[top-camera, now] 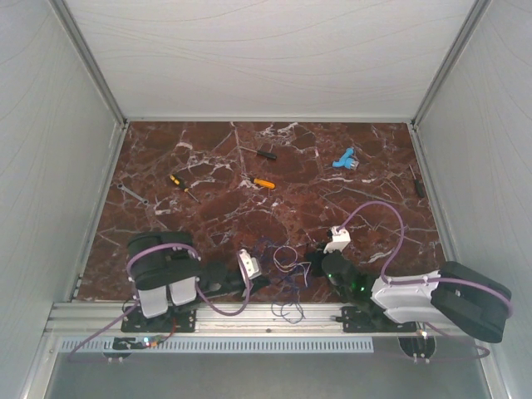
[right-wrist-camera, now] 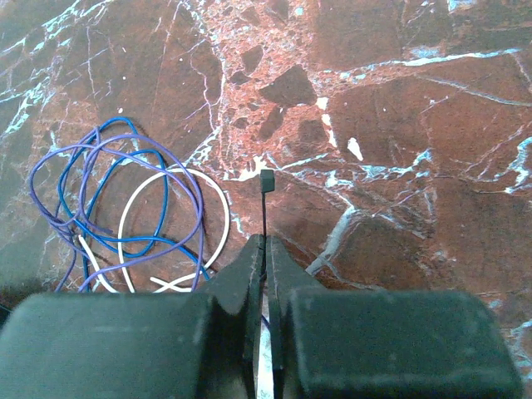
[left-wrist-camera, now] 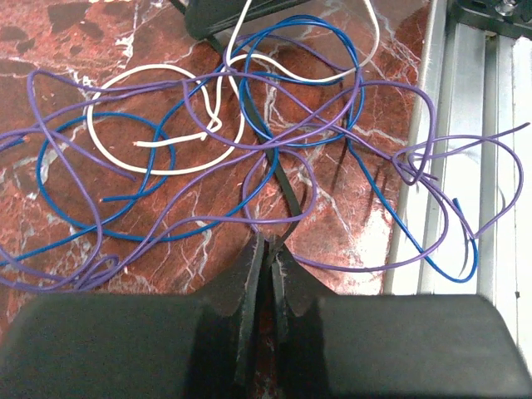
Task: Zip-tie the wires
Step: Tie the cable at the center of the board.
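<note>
From above, we see the loose tangle of thin blue, purple and white wires (top-camera: 285,264) lying on the red-brown marble tabletop (top-camera: 332,208) at its near edge. It sits between the left gripper (top-camera: 264,278) and the right gripper (top-camera: 312,268), and some loops spill onto the ribbed aluminium rail (top-camera: 249,314). Screwdrivers lie well apart, further back.

In the left wrist view, the left gripper (left-wrist-camera: 268,245) has its jaws drawn together. They appear to pinch the end of a thin black plastic zip tie (left-wrist-camera: 287,195). The strap runs away from the tips across the crossing of the wires (left-wrist-camera: 268,150), which sprawl in wide loops to either side and over the rail (left-wrist-camera: 465,125).

In the right wrist view, the right gripper (right-wrist-camera: 266,241) is clamped on the zip tie's other end. The square head (right-wrist-camera: 267,180) stands just beyond the tips. The wires (right-wrist-camera: 226,218) lie to its left, beside the jaws and not between them.

We cannot tell whether the strap passes under the bundle or only lies over it. If it only lies over, threading the tail would close an empty loop. The wires are also widely splayed, so tightening could leave strands out. The strap is slim and the head small, so a slight slip or twist in either grip could send the tail past the slot.
</note>
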{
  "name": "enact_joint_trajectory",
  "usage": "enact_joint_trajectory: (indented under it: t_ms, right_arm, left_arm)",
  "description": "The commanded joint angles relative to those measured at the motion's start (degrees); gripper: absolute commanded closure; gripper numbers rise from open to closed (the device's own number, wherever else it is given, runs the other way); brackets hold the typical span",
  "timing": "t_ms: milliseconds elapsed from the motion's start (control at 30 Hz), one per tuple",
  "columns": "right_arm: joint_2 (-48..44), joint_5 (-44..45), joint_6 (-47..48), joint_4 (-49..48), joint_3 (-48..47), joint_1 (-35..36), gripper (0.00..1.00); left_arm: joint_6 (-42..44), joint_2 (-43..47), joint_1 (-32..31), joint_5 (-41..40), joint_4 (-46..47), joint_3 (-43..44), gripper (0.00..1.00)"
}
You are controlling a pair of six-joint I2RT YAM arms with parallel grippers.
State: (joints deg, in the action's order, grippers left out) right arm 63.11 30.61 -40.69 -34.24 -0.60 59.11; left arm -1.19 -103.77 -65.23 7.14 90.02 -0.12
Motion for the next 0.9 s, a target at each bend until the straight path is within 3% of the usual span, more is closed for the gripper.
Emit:
enact_joint_trajectory:
  t_ms: [0,400,867]
  right_arm:
    - [0.51,-0.07,1.21,-1.63,0.15,-0.55,1.00]
    - [-0.25,-0.33,1.22,-0.11,-0.36,-0.93,1.00]
    - [-0.96,-0.67,1.04,0.74,-0.15,-1.04,1.00]
  left_arm:
    - [1.62,-3.43,0.02,4.37,14.84,-1.73,0.96]
    - [2.19,-2.30,-0.06,11.31,14.84,-1.23,0.91]
    - [2.43,-3.06,-0.25,10.60,14.84,1.95,0.91]
